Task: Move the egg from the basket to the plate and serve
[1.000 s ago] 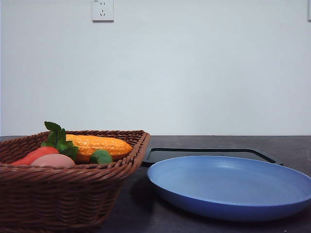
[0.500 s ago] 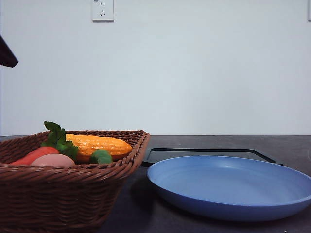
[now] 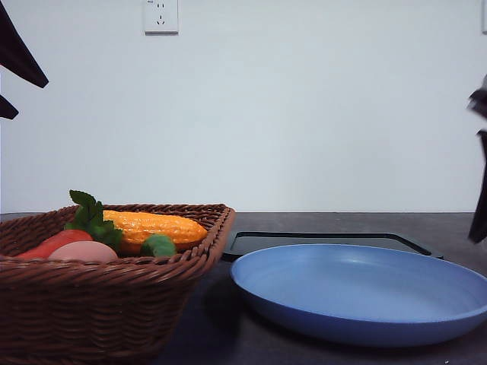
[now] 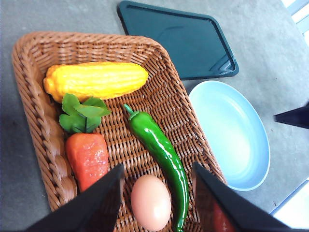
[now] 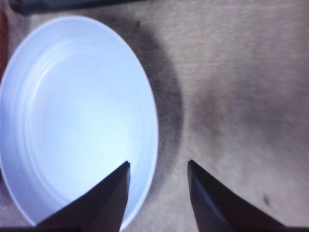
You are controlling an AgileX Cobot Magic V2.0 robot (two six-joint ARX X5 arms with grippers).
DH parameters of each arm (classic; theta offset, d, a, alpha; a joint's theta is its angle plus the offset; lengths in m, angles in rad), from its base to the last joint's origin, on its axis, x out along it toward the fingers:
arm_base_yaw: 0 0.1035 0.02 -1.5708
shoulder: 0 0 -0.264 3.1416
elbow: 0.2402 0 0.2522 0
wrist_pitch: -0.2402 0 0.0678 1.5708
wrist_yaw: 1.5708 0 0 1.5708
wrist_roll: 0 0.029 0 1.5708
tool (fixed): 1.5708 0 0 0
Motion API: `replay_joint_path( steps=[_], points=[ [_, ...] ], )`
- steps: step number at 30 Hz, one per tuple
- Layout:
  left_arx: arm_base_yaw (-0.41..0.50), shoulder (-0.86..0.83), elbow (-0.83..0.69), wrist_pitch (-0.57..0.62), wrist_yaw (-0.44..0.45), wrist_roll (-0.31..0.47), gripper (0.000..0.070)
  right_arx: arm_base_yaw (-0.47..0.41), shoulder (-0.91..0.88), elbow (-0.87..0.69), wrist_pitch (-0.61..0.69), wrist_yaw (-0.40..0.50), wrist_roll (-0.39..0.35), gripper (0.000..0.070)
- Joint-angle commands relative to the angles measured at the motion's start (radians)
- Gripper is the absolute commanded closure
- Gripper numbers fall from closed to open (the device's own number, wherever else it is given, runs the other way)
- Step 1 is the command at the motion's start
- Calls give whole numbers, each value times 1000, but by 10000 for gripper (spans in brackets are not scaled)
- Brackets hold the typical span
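Observation:
The pinkish egg (image 3: 84, 251) (image 4: 150, 202) lies in the near part of the brown wicker basket (image 3: 114, 304) (image 4: 34, 121), between a carrot (image 4: 87, 157) and a green pepper (image 4: 161, 150). My left gripper (image 4: 158, 166) (image 3: 11, 85) hangs open high above the basket, and the egg shows between its fingers. The blue plate (image 3: 365, 293) (image 5: 72, 116) (image 4: 231, 133) sits empty to the right of the basket. My right gripper (image 5: 158, 163) (image 3: 480, 152) is open above the plate's right rim, holding nothing.
A yellow corn cob (image 3: 152, 226) (image 4: 96, 79) lies at the far end of the basket. A flat black tray (image 3: 327, 241) (image 4: 178, 41) rests behind the plate. Bare dark tabletop (image 5: 241, 96) extends to the right of the plate.
My left gripper has come further into the front view at the upper left. My right gripper has appeared at the right edge. The objects have not moved.

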State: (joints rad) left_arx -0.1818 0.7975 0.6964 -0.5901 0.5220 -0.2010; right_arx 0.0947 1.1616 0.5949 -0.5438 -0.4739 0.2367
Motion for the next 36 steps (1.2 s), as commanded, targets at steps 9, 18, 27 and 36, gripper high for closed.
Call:
replay_joint_path(
  steps=[9, 18, 27, 36],
  points=[
    [-4, 7, 13, -15, 2, 5, 407, 76, 165, 11, 114, -8, 20, 478],
    [-4, 7, 13, -47, 2, 10, 406, 76, 170, 11, 136, -8, 25, 699],
    [-71, 7, 14, -104, 0, 26, 335, 72, 25, 11, 70, 8, 25, 700],
    [-250, 42, 15, -103, -139, 4, 335, 31, -170, 22, -18, 38, 27, 700]
  ],
)
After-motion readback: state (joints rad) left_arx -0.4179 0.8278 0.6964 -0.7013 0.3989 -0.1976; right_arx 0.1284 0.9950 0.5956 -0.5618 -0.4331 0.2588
